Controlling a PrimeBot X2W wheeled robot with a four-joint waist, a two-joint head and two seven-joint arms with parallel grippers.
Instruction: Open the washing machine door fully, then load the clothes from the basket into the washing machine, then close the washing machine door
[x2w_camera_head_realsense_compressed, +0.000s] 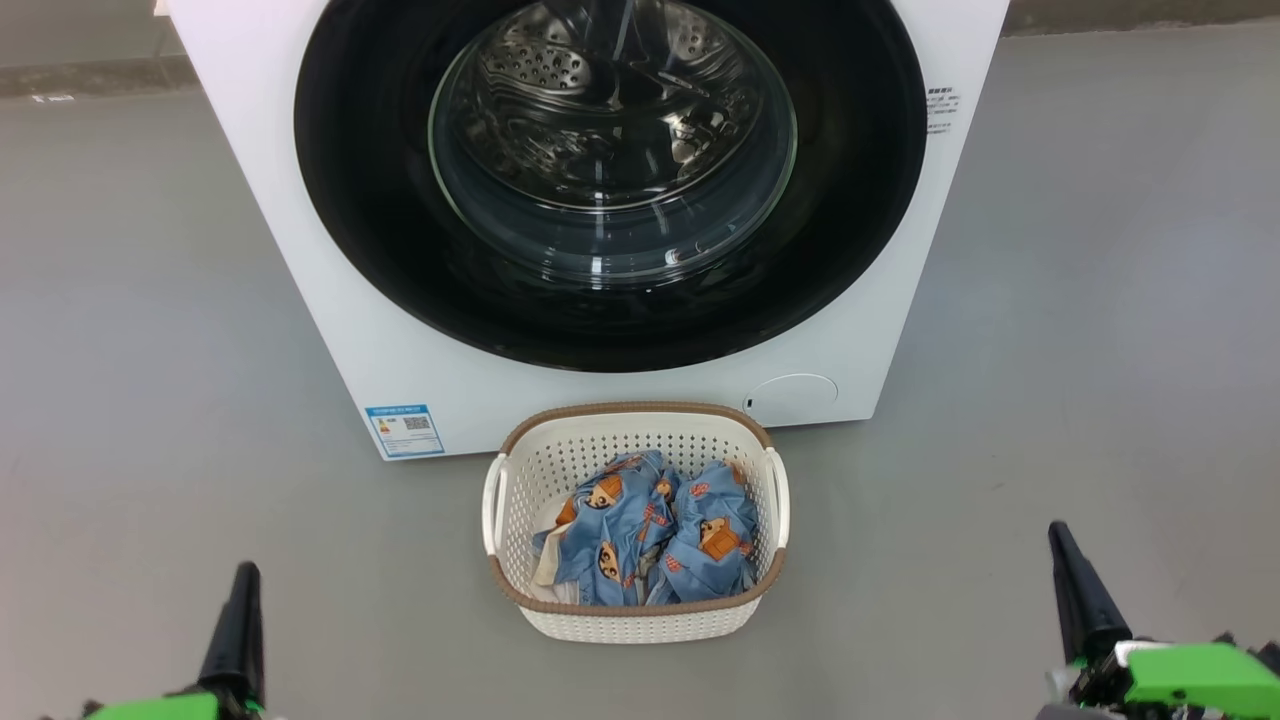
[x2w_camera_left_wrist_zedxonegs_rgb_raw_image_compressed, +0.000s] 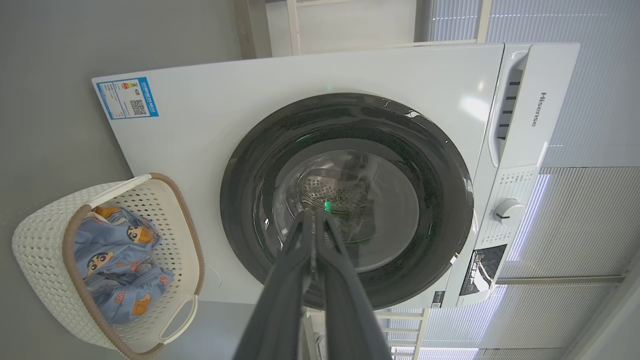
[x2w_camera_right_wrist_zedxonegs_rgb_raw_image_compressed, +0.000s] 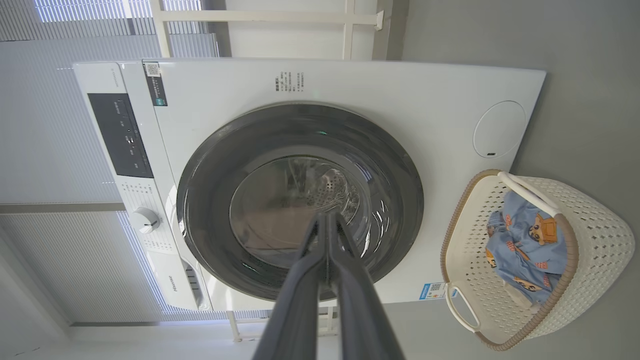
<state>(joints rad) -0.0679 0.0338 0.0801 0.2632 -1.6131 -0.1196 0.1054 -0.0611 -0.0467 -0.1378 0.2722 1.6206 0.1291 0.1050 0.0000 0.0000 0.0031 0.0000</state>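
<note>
One washing machine (x2w_camera_head_realsense_compressed: 330, 340), one door (x2w_camera_head_realsense_compressed: 370, 220), one basket (x2w_camera_head_realsense_compressed: 640, 625) of clothes (x2w_camera_head_realsense_compressed: 650, 540); left gripper (x2w_camera_head_realsense_compressed: 245, 572), right gripper (x2w_camera_head_realsense_compressed: 1058, 532), both closed, empty.

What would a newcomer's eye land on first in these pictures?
First, the large round glossy black door with its bulging clear glass window, shut on the front of the big white boxy washing machine at the top of the head view. Next, the light blue cartoon-printed clothes bundled in the small cream-white perforated plastic basket on the grey floor before the machine. The left gripper and right gripper, both shut, point up from the lower corners.
</note>
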